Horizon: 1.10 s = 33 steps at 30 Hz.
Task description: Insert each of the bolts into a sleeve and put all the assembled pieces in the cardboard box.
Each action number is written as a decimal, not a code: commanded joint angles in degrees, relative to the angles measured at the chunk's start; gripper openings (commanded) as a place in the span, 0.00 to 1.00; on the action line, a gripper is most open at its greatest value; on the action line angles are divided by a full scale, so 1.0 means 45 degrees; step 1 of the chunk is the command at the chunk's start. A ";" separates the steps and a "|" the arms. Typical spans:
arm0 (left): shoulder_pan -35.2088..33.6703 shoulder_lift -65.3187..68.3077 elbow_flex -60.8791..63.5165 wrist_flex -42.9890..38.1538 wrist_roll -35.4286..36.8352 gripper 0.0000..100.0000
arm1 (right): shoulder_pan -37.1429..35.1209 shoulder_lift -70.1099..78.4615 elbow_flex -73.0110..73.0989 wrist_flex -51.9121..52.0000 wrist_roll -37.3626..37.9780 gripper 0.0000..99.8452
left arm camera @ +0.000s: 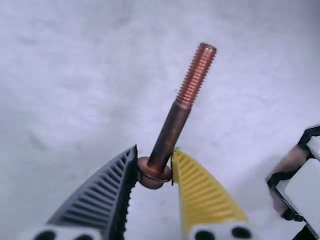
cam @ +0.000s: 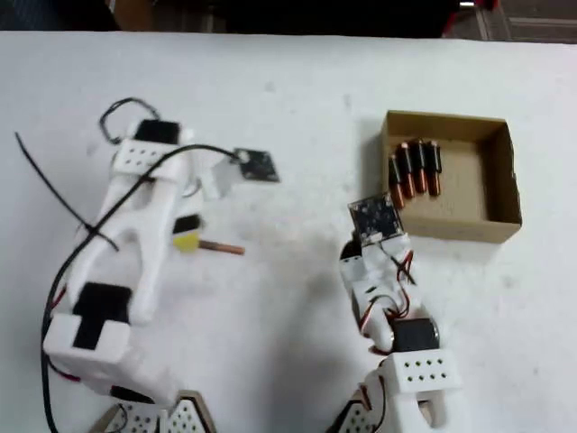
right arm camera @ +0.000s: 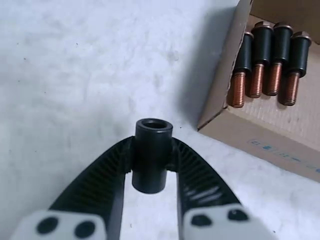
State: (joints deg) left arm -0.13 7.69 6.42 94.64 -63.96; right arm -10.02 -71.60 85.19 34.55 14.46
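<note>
Left gripper is pinching the copper bolt by its head, jaws tight; right gripper is clamping a black sleeve in its jaws near the cardboard box.

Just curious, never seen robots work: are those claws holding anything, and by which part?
Left gripper pinches a copper bolt at its head; right gripper clamps a black sleeve around its middle.

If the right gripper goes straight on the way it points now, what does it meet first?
Probably nothing: ahead of the right gripper and its sleeve lies bare table, and the cardboard box stands just beside that line.
</note>
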 commanded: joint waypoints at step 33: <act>-0.1065 -0.0869 0.5255 -0.7756 -0.1680 0.14 | 0.0107 -0.0225 -0.0078 -0.0361 0.0020 0.02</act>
State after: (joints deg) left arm -4.44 6.37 30.95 61.58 -70.90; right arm -10.02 -71.60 85.19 34.55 14.46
